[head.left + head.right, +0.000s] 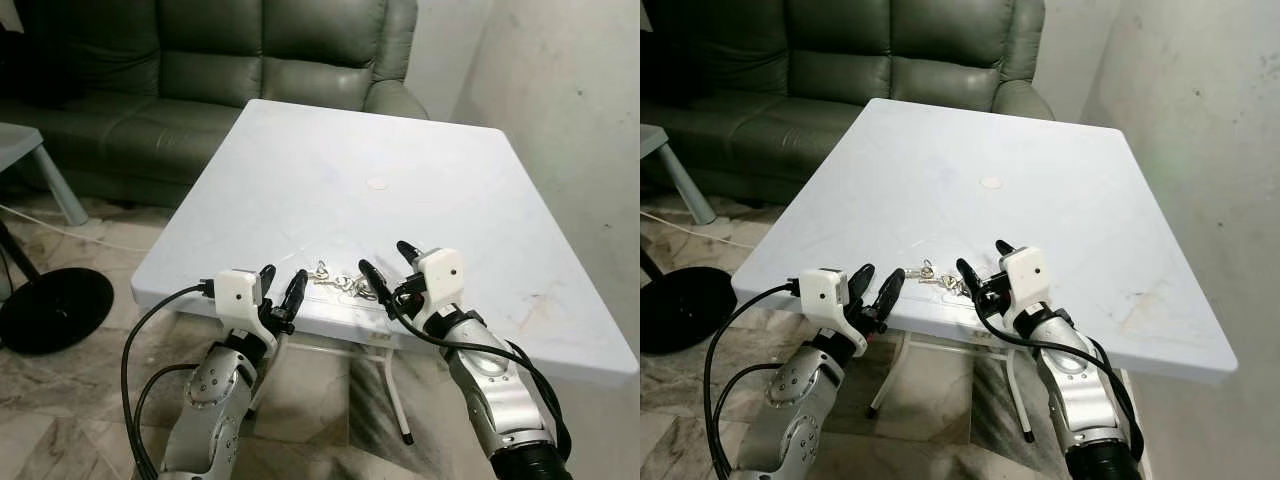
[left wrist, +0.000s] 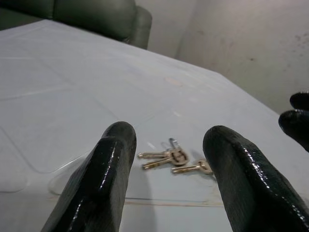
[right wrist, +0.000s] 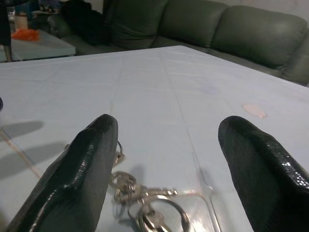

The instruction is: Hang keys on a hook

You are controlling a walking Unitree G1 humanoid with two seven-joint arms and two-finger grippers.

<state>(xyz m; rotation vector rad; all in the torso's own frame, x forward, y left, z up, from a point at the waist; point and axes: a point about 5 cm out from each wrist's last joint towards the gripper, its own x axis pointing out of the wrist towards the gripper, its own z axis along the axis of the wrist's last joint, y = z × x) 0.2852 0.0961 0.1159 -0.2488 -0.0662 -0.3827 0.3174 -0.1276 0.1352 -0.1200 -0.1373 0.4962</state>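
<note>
both black grippers wait with jaws wide apart, left gripper (image 1: 281, 288) and right gripper (image 1: 390, 266). between them, the small bunch of metal keys (image 1: 342, 282) lies flat near the white bench (image 1: 330, 170) edge. keys look light, hard and slippery; pinch the ring.

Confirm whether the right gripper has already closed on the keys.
No: the right gripper is open, its two black fingers spread wide, with the keys lying loose on the white table.
</note>
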